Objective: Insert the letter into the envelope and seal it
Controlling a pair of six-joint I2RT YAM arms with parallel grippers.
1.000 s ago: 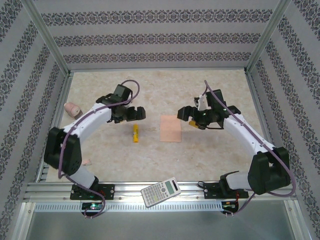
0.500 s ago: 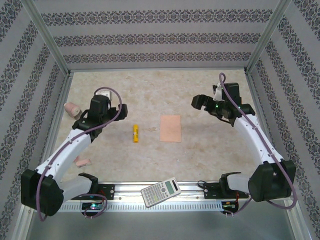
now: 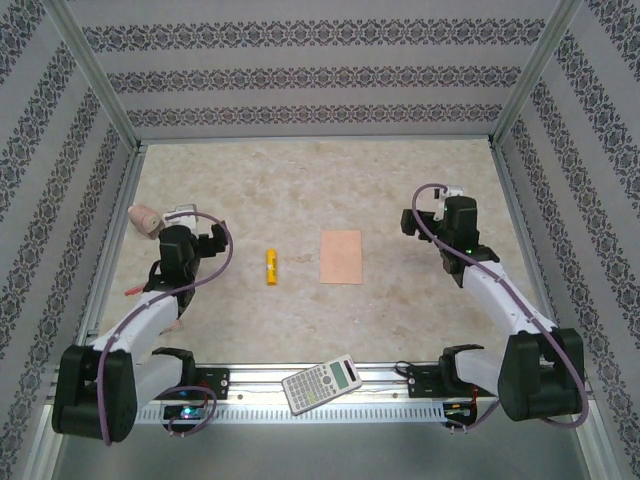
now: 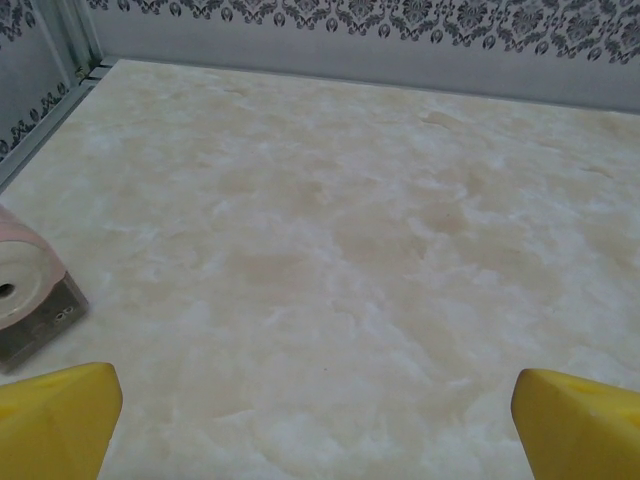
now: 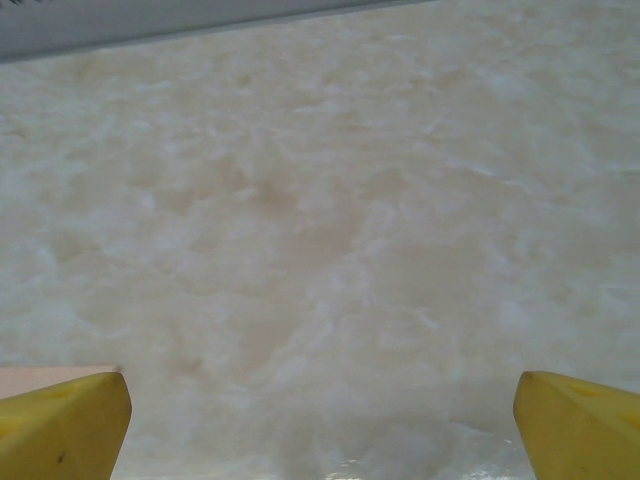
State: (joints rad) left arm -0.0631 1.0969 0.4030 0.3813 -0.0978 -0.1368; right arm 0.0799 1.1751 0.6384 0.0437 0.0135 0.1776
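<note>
Both claws spread wide, gripping nothing.
Left claw (image 4: 318, 428) well above bare surface (image 3: 300, 190), near pink tape roll (image 4: 25, 290); right claw (image 5: 320, 428) likewise over bare surface. Envelope (image 3: 340, 257) flat at mid-surface, between the arms and well apart from both claws, near yellow glue stick (image 3: 270, 267). Calculator (image 3: 321, 382) on near rail.
</note>
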